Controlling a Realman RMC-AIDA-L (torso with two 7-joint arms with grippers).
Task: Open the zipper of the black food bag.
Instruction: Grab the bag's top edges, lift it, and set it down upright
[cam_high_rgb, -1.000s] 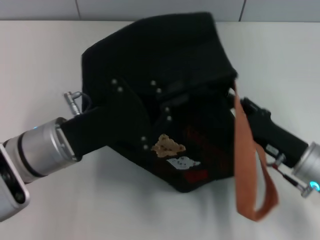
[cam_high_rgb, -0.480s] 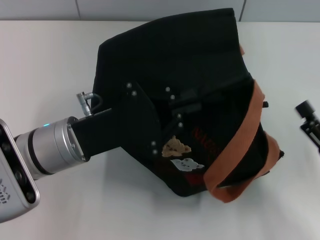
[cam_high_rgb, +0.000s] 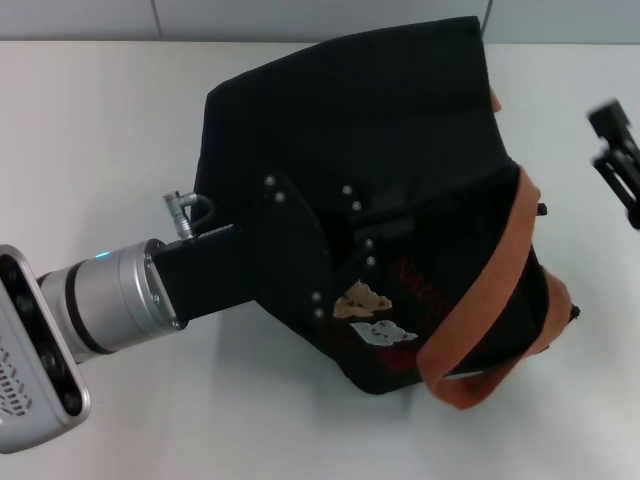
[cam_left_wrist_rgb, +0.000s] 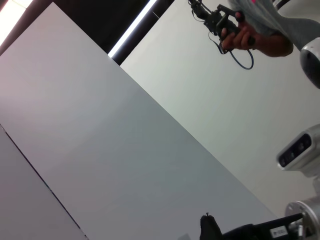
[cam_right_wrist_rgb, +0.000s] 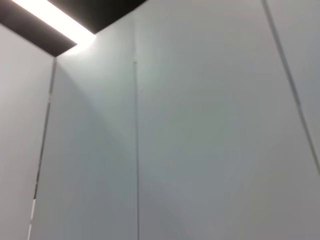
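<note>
The black food bag (cam_high_rgb: 400, 120) lies tilted in the middle of the white table (cam_high_rgb: 90, 130) in the head view. An orange-brown strap (cam_high_rgb: 482, 295) is draped over its right side, and bear patches (cam_high_rgb: 362, 300) and red lettering show on its front. My left gripper (cam_high_rgb: 385, 225) reaches in from the left, lies over the bag's front and is shut on the black fabric near the middle. I cannot make out the zipper against the black cloth. My right gripper (cam_high_rgb: 618, 150) hangs apart from the bag at the far right edge.
A tiled wall runs behind the table's far edge. Bare table lies to the left of the bag and in front of it. The right wrist view shows only wall panels and a ceiling light. A person's hand (cam_left_wrist_rgb: 250, 40) with a device shows far off.
My right gripper let go of the strap and pulled away up and to the right. The strap fell across the bag. The left gripper and bag shifted slightly right and toward me.
</note>
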